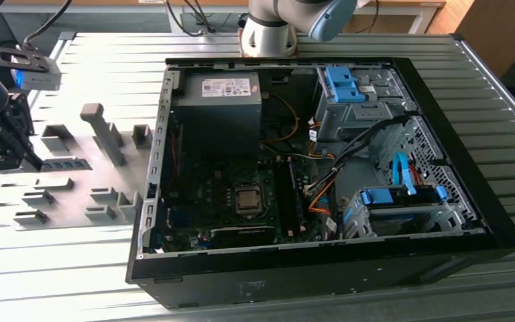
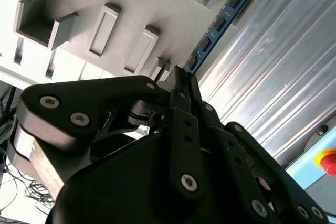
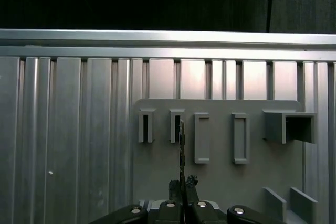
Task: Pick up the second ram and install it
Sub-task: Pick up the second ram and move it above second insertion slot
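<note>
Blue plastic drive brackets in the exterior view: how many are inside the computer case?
2. One blue bracket tops the far drive cage; the other tops the near cage, toward the exterior view's right. Cables may hide more.

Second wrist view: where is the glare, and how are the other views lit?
Second wrist view: glare bleaches one edge of the holder plate; gripper, shut on the second ram, silhouetted. First wrist view: black backdrop, evenly lit table. Exterior view: computer case interior shadowed.

Second ram [image 2: 219, 22]: thin blue circuit strip, dark chips, standing on edge, one end clamped in end effector [image 2: 181, 75].
</note>
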You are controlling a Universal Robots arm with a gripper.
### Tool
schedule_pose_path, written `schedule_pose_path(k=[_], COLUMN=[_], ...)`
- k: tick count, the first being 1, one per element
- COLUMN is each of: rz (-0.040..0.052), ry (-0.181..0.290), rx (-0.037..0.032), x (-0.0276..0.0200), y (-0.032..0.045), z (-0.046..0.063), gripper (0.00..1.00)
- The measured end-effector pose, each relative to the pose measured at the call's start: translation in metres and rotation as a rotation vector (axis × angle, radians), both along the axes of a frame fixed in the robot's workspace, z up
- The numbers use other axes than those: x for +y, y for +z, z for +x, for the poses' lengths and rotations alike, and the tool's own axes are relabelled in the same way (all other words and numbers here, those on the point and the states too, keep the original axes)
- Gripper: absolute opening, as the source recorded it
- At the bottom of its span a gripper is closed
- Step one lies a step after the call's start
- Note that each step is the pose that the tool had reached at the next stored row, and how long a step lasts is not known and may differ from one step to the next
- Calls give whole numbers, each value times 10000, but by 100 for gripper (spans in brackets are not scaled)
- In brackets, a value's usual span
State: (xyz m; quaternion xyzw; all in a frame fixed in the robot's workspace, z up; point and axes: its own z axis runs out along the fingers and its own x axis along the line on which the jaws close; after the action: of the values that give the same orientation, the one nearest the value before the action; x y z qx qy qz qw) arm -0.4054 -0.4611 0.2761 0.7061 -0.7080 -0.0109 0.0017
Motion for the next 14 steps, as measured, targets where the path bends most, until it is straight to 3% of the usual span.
schedule_pose_path(k=[14], rz=[0], ry=[-1], rx=[0], x=[0], y=[69], z=[0], gripper=[14])
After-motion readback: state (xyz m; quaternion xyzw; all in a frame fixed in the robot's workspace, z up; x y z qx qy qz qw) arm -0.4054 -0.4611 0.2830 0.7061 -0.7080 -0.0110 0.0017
